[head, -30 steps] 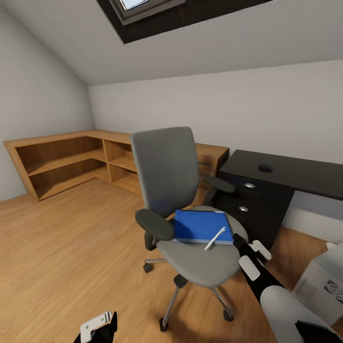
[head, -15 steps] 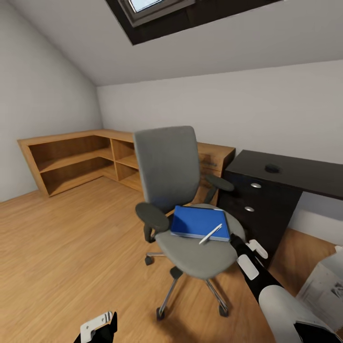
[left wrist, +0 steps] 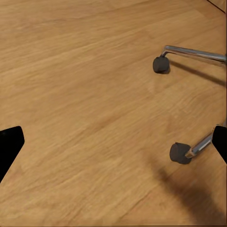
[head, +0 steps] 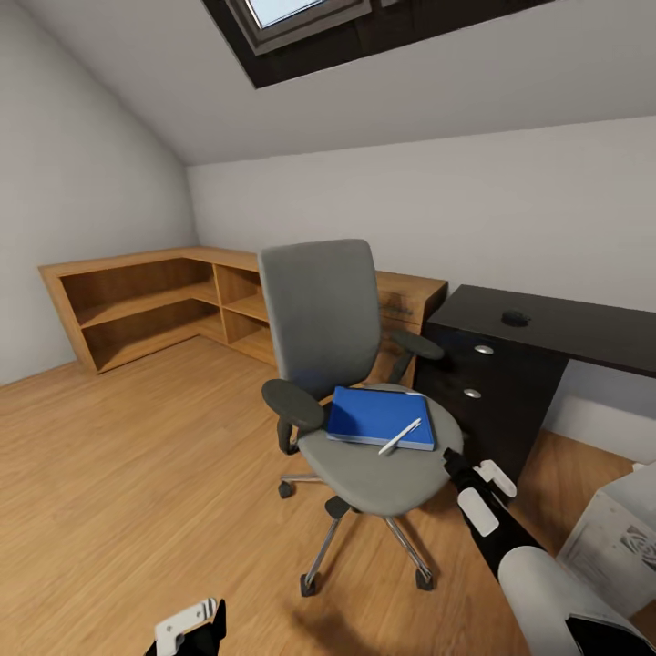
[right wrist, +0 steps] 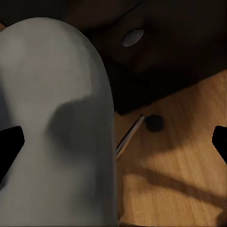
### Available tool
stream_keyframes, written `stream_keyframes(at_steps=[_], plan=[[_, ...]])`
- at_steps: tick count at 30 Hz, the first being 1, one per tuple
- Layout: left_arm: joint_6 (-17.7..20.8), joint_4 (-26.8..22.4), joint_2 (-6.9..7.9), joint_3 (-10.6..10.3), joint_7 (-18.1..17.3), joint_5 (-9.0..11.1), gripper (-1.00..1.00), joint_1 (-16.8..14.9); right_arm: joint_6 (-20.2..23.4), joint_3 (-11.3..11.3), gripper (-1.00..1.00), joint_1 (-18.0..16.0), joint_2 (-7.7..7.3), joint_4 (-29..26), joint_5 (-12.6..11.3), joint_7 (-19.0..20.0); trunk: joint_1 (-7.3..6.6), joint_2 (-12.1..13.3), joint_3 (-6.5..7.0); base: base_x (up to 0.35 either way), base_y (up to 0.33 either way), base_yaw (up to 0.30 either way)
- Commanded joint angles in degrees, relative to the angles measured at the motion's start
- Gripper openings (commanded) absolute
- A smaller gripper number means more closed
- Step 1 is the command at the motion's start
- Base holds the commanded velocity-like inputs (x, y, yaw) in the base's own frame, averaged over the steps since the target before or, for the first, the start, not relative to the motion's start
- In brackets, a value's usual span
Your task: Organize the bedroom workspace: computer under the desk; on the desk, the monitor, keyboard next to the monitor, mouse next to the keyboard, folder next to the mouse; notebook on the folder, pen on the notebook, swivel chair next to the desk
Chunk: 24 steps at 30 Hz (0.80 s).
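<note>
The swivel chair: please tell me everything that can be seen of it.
The swivel chair stands upright on the wooden floor, close to the black desk. It has a tall grey upholstered back, a rounded grey seat, two black armrests and a chrome star base on dark wheels. A blue folder lies flat on the seat, with a white pen on top. The right hand is at the seat's edge.

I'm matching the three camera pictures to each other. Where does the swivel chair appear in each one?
Head view: the swivel chair stands mid-picture, left of the desk.
Left wrist view: two chrome legs with black casters on the wooden floor.
Right wrist view: the grey seat edge looms close; a caster lies beyond.
Shared landmark: the casters.
</note>
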Motion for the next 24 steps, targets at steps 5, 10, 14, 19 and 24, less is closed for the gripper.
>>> stream_keyframes(at_steps=[5, 10, 14, 19, 24], plan=[[-0.23, 0.16, 0.04, -1.19, 0.28, 0.52, 1.0, 0.0, -0.21, 0.0, 1.0, 0.0, -2.34, -0.01, -0.88, -0.18, -0.01, -0.02, -0.04, -0.001, 0.0, 0.0], [-0.23, 0.16, 0.04, -1.24, 0.29, 0.5, 1.0, 0.0, -0.29, -0.19, 1.0, -0.01, -2.59, 0.0, -0.98, -0.24, -0.01, -0.02, -0.04, 0.0, 0.0, 0.0], [-0.22, 0.16, 0.04, -1.22, 0.28, 0.5, 1.0, 0.0, -0.29, -0.87, 1.0, 0.0, -2.62, 0.0, -1.01, -0.25, -0.01, -0.02, -0.04, 0.0, 0.0, 0.0], [-0.23, 0.16, 0.04, -1.21, 0.31, 0.5, 1.0, 0.0, -0.3, -1.95, 1.0, 0.0, -2.63, 0.09, -0.99, -0.29, -0.01, -0.02, -0.04, 0.117, 0.0, 0.0], [-0.23, 0.16, 0.04, -1.28, 0.32, 0.5, 1.0, 0.0, -0.28, -2.13, 1.0, 0.0, -2.63, 0.29, -0.99, -0.36, -0.01, -0.02, -0.04, 0.2, 0.0, 0.0]])
